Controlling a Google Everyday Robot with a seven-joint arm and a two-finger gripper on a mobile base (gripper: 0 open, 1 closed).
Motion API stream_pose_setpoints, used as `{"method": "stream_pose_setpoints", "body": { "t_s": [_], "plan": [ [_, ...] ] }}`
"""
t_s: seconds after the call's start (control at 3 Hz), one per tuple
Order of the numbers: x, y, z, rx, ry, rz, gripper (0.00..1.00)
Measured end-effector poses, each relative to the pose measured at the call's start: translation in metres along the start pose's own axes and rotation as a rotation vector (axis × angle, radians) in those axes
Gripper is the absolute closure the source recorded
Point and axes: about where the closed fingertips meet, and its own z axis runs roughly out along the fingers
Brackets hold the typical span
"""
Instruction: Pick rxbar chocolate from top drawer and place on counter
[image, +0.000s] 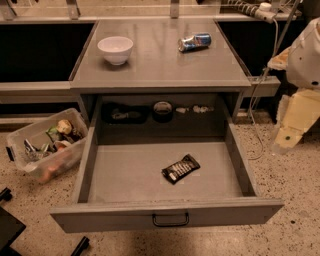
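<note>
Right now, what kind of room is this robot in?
Probably a lab or office kitchen mock-up: a grey metal counter with a white bowl and a crushed can, and an open top drawer holding an rxbar chocolate. The gripper hangs at the right, beside the drawer.

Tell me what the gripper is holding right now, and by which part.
Nothing visible: the gripper hangs right of the top drawer, and the rxbar chocolate lies untouched on its floor.

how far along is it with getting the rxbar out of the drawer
Done: the top drawer is open. In hand: nothing yet; the pincer hangs off to the drawer's right, apart from the rxbar chocolate lying on the drawer floor. Left: grasp the bar, lift it, set it on the counter.
</note>
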Motion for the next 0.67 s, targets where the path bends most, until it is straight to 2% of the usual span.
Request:
{"method": "stream_pose_setpoints", "body": {
  "t_s": [0.33, 0.67],
  "plan": [
    [0.005, -0.002, 0.033, -0.023, -0.021, -0.007, 0.00],
    [0.012, -0.003, 0.080, -0.063, -0.041, -0.027, 0.00]
  ]
}}
